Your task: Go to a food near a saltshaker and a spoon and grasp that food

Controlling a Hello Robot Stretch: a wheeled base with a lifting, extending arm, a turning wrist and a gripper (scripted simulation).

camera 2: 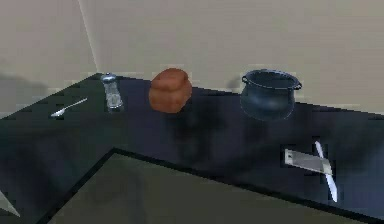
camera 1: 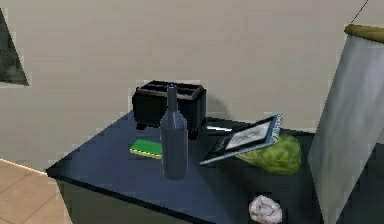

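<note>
Dark navy countertop (camera 2: 200, 140) runs below a plain cream wall in the arm side view, in an L around a lower grey surface.

Task items: a brown, round-topped loaf of bread (camera 2: 170, 89) stands on the counter in the upper part of this view, left of the middle. Just beside it, on its left, is a small clear glass saltshaker (camera 2: 112, 91). Farther left lies a thin silver metal spoon (camera 2: 68, 106). This loaf is judged to be the food meant.

Other items: a dark round pot with two handles (camera 2: 268, 95) stands well apart on the loaf's right, and a flat grey metal utensil (camera 2: 310, 163) lies nearer the counter's front edge. In the forward view another stretch of counter carries a black toaster (camera 1: 168, 103), a tall blue-grey glass bottle (camera 1: 174, 135) and a green leafy head (camera 1: 272, 155).

Governing relation: the loaf lies out across the counter and left of the line on which the arm would rise, so a short shift of the base is judged necessary before reaching.

Orientation: the loaf looks about as tall as it is wide. Its long axis is judged to run away towards the wall, with one end facing the counter's front edge, but this is not certain.

Gripper: its state, and what it holds, cannot be told.

Risk: the saltshaker stands close on the loaf's left side.
</note>
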